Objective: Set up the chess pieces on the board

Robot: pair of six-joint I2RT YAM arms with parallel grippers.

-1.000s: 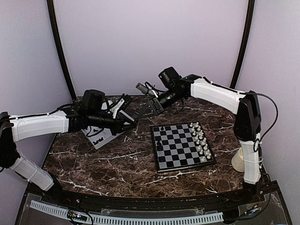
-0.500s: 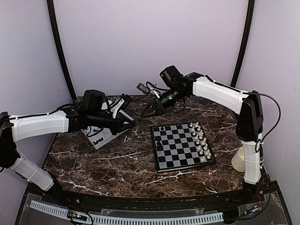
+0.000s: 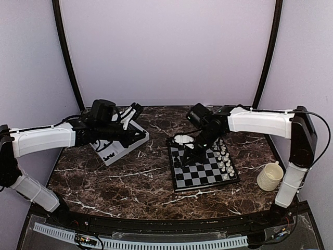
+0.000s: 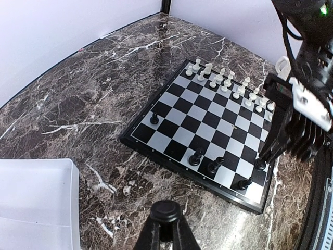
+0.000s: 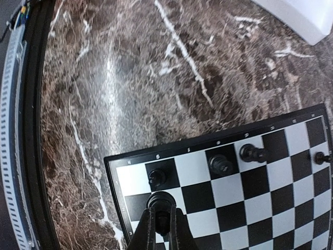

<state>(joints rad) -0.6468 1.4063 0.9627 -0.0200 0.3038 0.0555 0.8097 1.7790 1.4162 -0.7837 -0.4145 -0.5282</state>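
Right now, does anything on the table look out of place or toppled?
Nothing spilled or damaged. White chessmen stand in two neat rows; the few black chess pieces sit unevenly along the board's opposite side, and whether any has tipped I cannot tell. A cream cup by the right arm's base seems unrelated.

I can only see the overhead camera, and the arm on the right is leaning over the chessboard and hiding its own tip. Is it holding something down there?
Observer: Yes. Its wrist camera shows the right end effector shut on a black piece.
Operator: Whereabouts on the board?
Observer: Over a white square in the second row from the edge, beside a standing black piece in the edge row.
Operator: And the other arm, near the white tray?
Observer: The left end effector is shut too, pinching what looks like another small black piece.
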